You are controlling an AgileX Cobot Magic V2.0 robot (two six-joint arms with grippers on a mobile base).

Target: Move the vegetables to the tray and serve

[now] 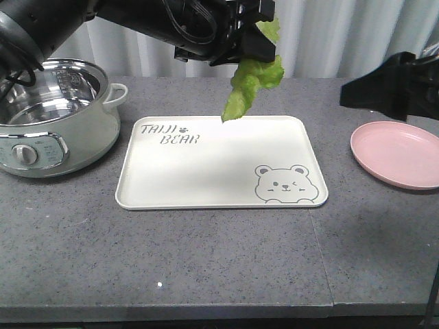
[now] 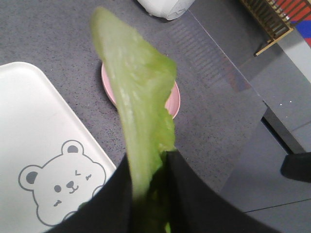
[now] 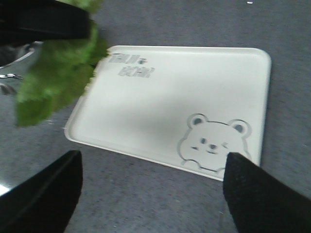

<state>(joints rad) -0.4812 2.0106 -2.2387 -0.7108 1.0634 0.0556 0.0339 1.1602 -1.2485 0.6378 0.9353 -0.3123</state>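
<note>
The left gripper (image 1: 255, 42) is pinching the lettuce (image 1: 251, 81) by its upper end, fingers closed tight on the leaf, which is hanging straight down below it in the air above the far edge of the tray (image 1: 206, 175). The lettuce is showing a crinkled bright green edge and a paler, smoother strip running along its length. The right gripper (image 3: 153, 194) is hovering with its fingers spread wide around nothing, the tray lying on the desk (image 1: 206, 260) below and ahead of it.
</note>
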